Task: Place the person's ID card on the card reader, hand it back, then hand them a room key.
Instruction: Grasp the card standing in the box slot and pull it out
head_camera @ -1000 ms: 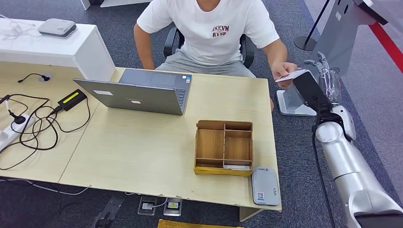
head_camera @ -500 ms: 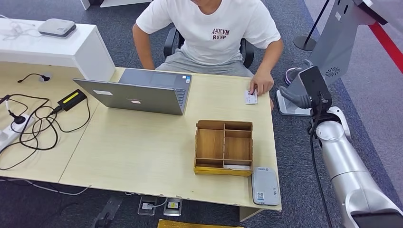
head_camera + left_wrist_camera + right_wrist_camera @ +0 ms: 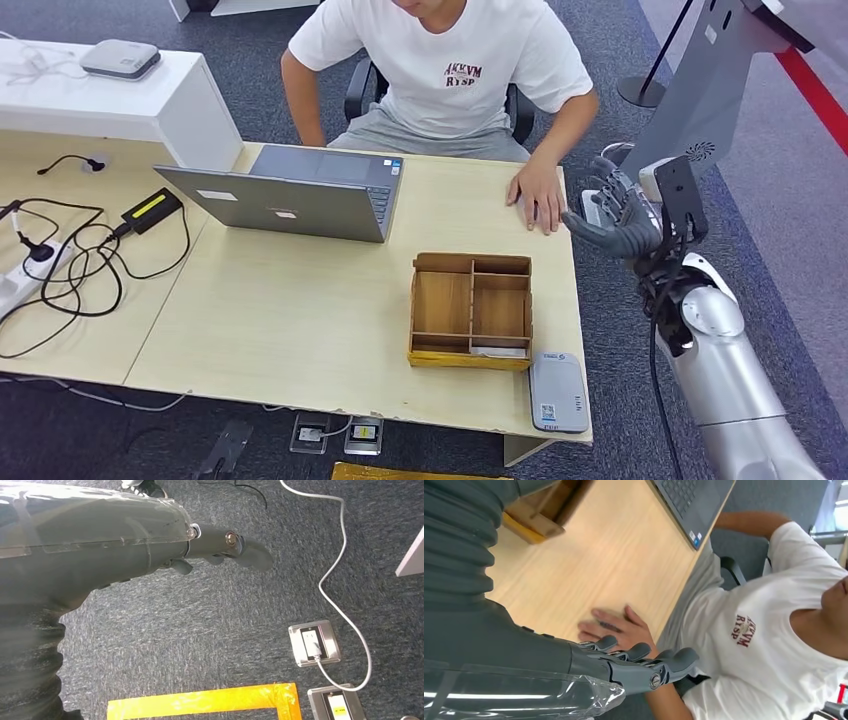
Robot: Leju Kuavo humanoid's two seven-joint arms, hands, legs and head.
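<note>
The laptop (image 3: pixel 300 195) stands open at the far left part of the desk (image 3: pixel 300 320), well left of the wooden organizer box (image 3: pixel 471 310). In the box's near right compartment lies a pale flat card (image 3: pixel 498 351), probably the room key. Touching the box's near right corner is the grey card reader (image 3: pixel 558 391), at the desk edge.

Beyond the box, the person's hand (image 3: pixel 537 196) lies flat on the desk; the ID card is not visible, possibly under that palm.

Right of the box, off the desk edge, the right hand (image 3: pixel 615 222) hovers with fingers apart, holding nothing. The left hand (image 3: pixel 220 547) hangs over carpet, empty, fingers loosely extended.

A card like this should be light, thin, stiff and slick; lying flat it gives little purchase, so pinching its short edge between thumb and finger seems best.
</note>
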